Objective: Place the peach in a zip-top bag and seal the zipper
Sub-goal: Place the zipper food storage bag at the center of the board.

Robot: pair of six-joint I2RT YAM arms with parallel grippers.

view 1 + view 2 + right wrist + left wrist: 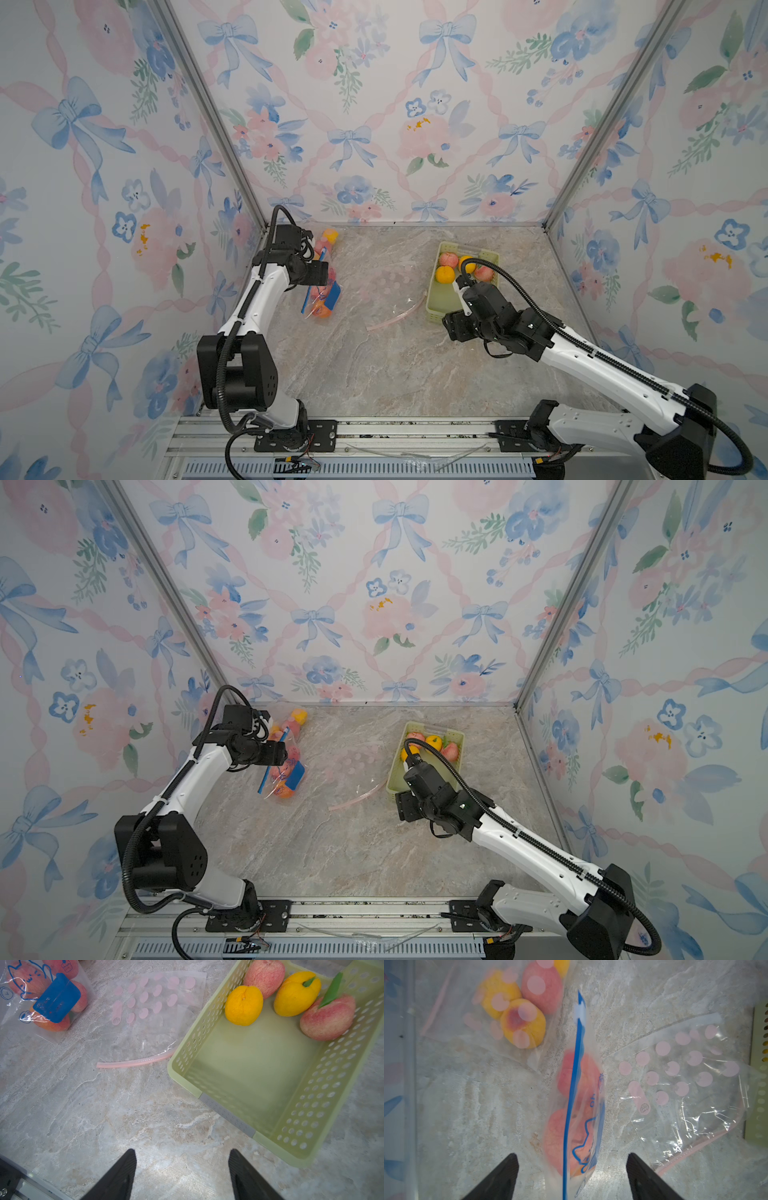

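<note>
Between the spread fingers of the left gripper [572, 1155] ran the blue zipper [572, 1084] of a filled bag [581, 1115]. Neither finger touched it, and the strip looked pressed shut along its visible length. Pink fruit bulged against the film below. Off to one side of that hand lay another packed bag [508, 1012], and to the other side the empty dotted bag [685, 1076].

The right gripper [182, 1150] also stood wide apart and held nothing. It hovered over bare table [104, 1115], just beside the near corner of the green basket [228, 1113]. Ahead of its fingertips, at the basket's far end, sat a leafed peach [328, 1018] touching the perforated wall. A second peach [264, 976] and two yellow fruits [244, 1005] sat close by.

The leafed peach looked round, light and slightly fuzzy, so it would probably grip well. It could roll, though, and the wall beside it left little room for one finger. A grasp across its widest part, clear of the leaf, seemed the safest.

The dotted bag lay limp and flat, with its pink zipper [135, 1062] nearest the right hand and one end close to the basket wall, perhaps touching it. The film would likely be slippery and floppy, so the stiffer zipper lip looked like the best place to pinch it open.
</note>
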